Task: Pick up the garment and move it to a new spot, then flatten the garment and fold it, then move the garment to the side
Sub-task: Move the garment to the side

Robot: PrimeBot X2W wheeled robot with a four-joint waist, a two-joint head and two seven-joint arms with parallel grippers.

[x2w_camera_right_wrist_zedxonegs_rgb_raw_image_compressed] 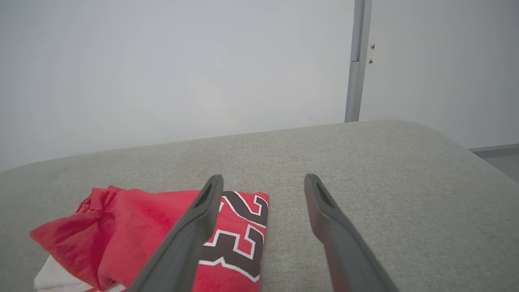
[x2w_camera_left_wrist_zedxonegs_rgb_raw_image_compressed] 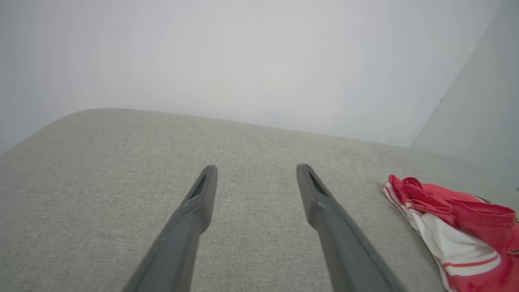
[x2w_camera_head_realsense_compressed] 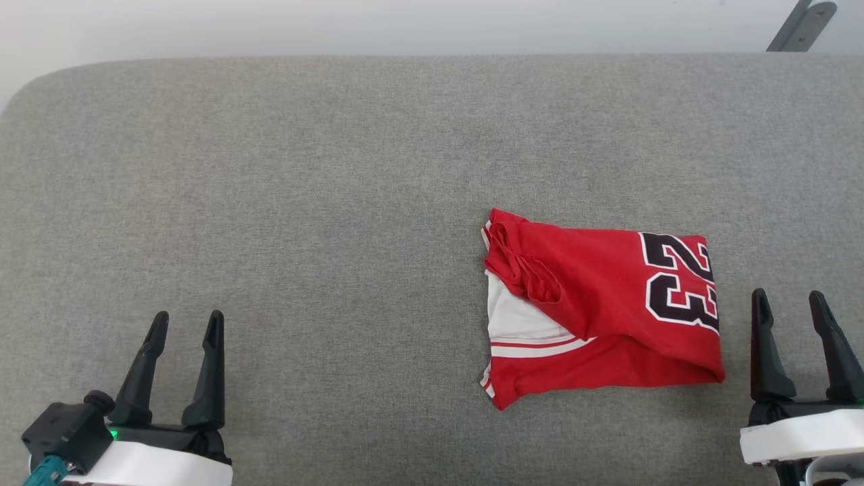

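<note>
Grey woven-fabric tabletop [x2w_camera_head_realsense_compressed: 337, 169], rounded at the far corners, spanning almost the whole head view. Behind it, plain pale wall [x2w_camera_left_wrist_zedxonegs_rgb_raw_image_compressed: 243, 61].

On the tabletop, right of centre, toward the robot's right side: the garment [x2w_camera_head_realsense_compressed: 594, 290], red, folded into a rough rectangle. Lies flat, with bunched folds at its left end. Rests loose, touched by neither gripper. At its lower left edge, white sleeve [x2w_camera_head_realsense_compressed: 516, 317] with red-and-white striped trim, peeking out from under the red layer. At its right end, black white-outlined print "23" [x2w_camera_head_realsense_compressed: 678, 283], turned sideways in the head view.

Right gripper [x2w_camera_head_realsense_compressed: 790, 297] at the lower right of the head view, just beside the garment's right edge and apart from it. Jaws spread wide, gripping nothing. In the right wrist view, one dark finger overlapping the print in the picture, the other over bare tabletop.

Left gripper [x2w_camera_head_realsense_compressed: 187, 318] at the lower left of the head view, well apart from the garment. Jaws likewise spread wide and empty, bare tabletop between the fingers in the left wrist view, the garment's sleeve end off at that view's right edge.

On the wall in the right wrist view, a vertical grey strip [x2w_camera_right_wrist_zedxonegs_rgb_raw_image_compressed: 356, 61]. Beyond the tabletop's far right corner in the head view, a small grey metal bracket [x2w_camera_head_realsense_compressed: 803, 25].
</note>
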